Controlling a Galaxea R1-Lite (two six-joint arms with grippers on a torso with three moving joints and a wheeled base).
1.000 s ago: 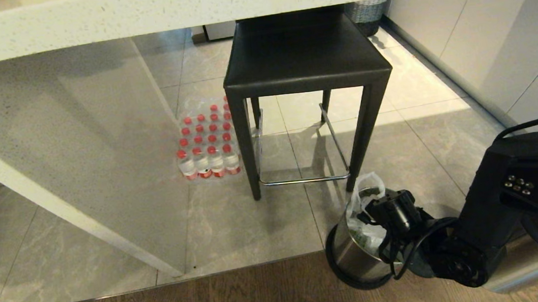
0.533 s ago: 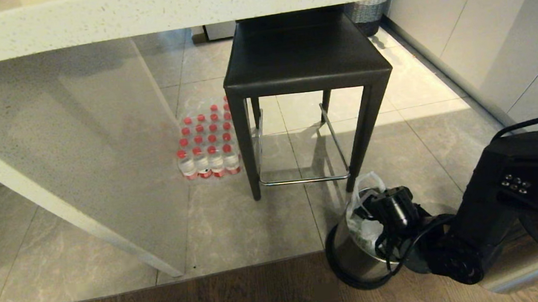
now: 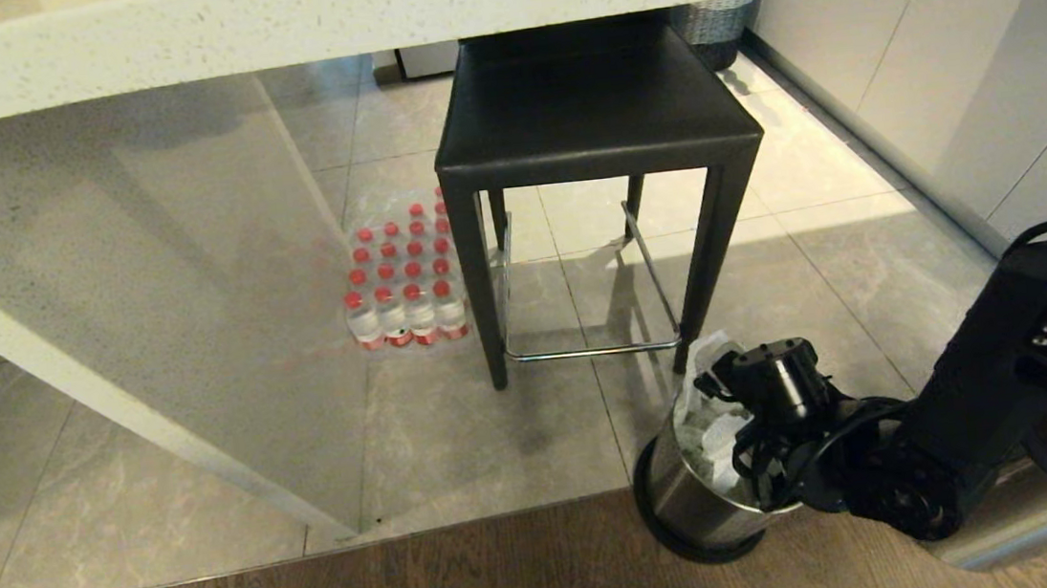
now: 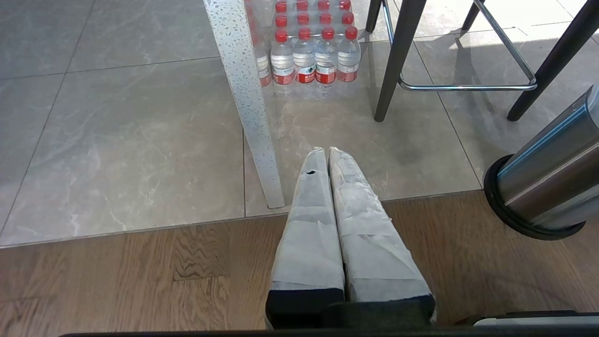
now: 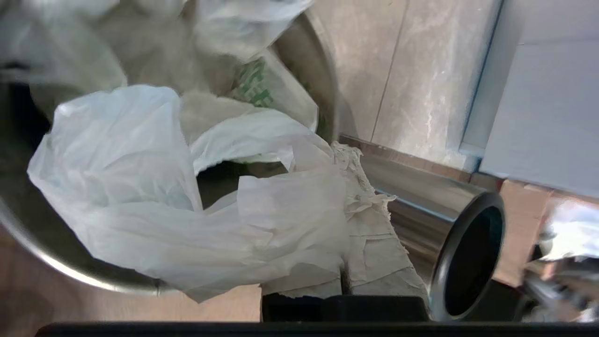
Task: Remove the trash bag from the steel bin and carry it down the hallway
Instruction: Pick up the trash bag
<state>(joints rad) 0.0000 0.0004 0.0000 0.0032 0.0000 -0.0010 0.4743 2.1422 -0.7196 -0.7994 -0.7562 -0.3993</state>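
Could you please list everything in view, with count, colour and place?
trash bag: one, whitish with green print, in the bin, pinched by the right gripper
steel bins: two, shiny, one with black base ring on the floor by the stool, one at the right by the arm
stool: one, black, under the counter
water bottles: one wrapped pack, clear with red caps, left of the stool
counter: one, pale speckled, across the top
basket: one, grey woven, behind the stool
right gripper: shut on the bag
left gripper: shut, above the floor
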